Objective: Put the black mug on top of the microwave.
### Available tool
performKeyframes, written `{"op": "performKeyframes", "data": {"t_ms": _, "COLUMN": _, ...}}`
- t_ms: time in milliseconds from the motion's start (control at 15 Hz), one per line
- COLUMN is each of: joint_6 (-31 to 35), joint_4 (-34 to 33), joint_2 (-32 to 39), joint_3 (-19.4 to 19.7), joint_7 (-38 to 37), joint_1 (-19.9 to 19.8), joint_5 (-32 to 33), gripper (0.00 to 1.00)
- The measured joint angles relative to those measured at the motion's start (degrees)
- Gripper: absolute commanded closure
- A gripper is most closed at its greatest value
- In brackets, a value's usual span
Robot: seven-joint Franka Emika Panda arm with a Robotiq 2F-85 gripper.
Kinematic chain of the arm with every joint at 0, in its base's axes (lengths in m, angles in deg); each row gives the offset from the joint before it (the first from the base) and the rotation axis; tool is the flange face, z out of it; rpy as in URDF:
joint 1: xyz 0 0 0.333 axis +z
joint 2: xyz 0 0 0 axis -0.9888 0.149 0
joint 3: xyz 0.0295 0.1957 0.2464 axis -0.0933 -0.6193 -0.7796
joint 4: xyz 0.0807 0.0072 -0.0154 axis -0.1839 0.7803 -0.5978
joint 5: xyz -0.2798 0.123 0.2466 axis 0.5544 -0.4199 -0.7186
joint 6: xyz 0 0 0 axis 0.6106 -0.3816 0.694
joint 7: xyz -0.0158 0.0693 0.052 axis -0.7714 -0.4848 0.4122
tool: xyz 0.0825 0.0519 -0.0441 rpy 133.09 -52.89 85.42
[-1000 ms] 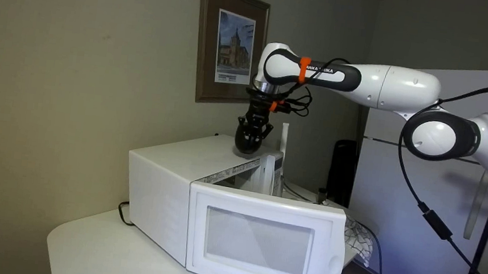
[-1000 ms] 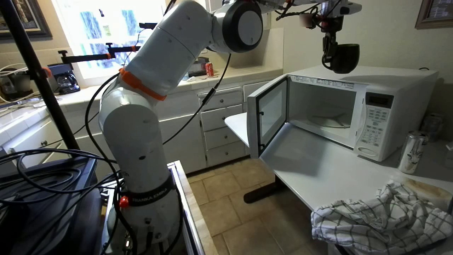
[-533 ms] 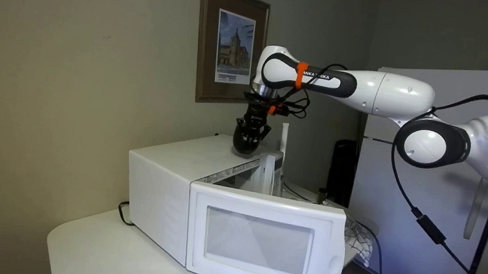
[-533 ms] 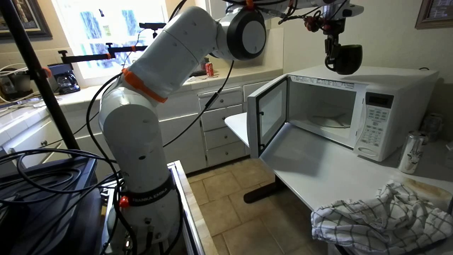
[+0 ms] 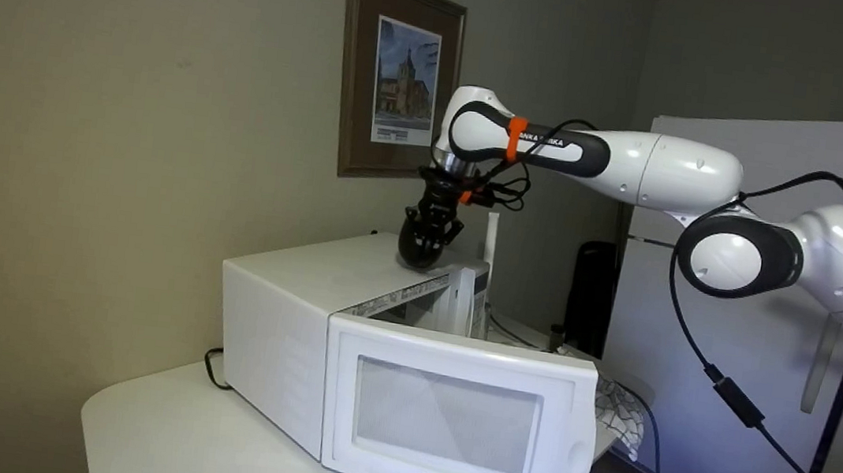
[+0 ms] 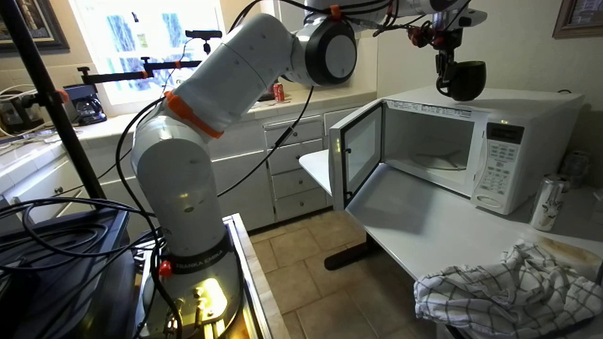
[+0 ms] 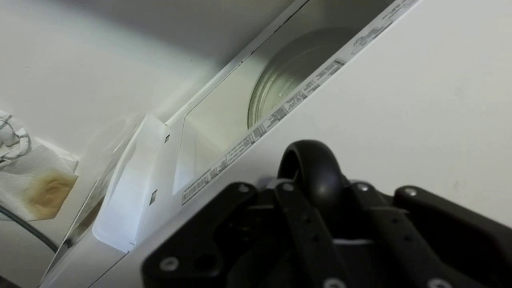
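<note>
The black mug (image 6: pixel 471 81) is upright, its handle toward my gripper (image 6: pixel 445 75). In the wrist view my gripper (image 7: pixel 323 188) is shut on the mug's handle (image 7: pixel 316 164); the mug's body is mostly hidden behind the fingers (image 7: pixel 304 224). The white microwave (image 6: pixel 546 113) stands on the table with its door (image 5: pixel 448 422) swung open. In both exterior views the mug (image 5: pixel 419 246) is low over the front part of the microwave's top (image 5: pixel 330 270), near the open front edge. I cannot tell whether its bottom touches the top.
A can (image 6: pixel 549 202) stands on the table beside the microwave, and a checked cloth (image 6: pixel 509 292) lies on the table (image 6: pixel 424 226) in front of it. A wall with a framed picture (image 5: pixel 400 75) is behind the microwave. A white fridge (image 5: pixel 724 366) stands beyond the arm.
The arm and the mug have moved down toward the microwave's top and slightly away from the robot base. The grip is unchanged. A yellow glow now shows on the robot's base.
</note>
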Motion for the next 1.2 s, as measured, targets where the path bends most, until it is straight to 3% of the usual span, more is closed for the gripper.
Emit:
{"op": "performKeyframes", "data": {"t_ms": 400, "joint_6": 0.3, "joint_4": -0.6, "joint_2": 0.6, "joint_3": 0.0, "joint_7": 0.0, "joint_1": -0.2, "joint_5": 0.0, "gripper": 0.98}}
{"op": "performKeyframes", "data": {"t_ms": 533, "joint_6": 0.3, "joint_4": -0.7, "joint_2": 0.7, "joint_3": 0.0, "joint_7": 0.0, "joint_1": -0.2, "joint_5": 0.0, "gripper": 0.87}}
{"op": "performKeyframes", "data": {"t_ms": 667, "joint_6": 0.3, "joint_4": -0.7, "joint_2": 0.8, "joint_3": 0.0, "joint_7": 0.0, "joint_1": -0.3, "joint_5": 0.0, "gripper": 0.87}}
{"op": "performKeyframes", "data": {"t_ms": 733, "joint_6": 0.3, "joint_4": -0.8, "joint_2": 0.9, "joint_3": 0.0, "joint_7": 0.0, "joint_1": -0.3, "joint_5": 0.0, "gripper": 0.82}}
{"op": "performKeyframes", "data": {"t_ms": 1000, "joint_6": 0.3, "joint_4": -1.0, "joint_2": 0.9, "joint_3": 0.0, "joint_7": 0.0, "joint_1": -0.3, "joint_5": 0.0, "gripper": 0.43}}
{"op": "performKeyframes", "data": {"t_ms": 1200, "joint_6": 0.4, "joint_4": -1.7, "joint_2": 0.9, "joint_3": 0.0, "joint_7": 0.0, "joint_1": -0.4, "joint_5": 0.0, "gripper": 0.21}}
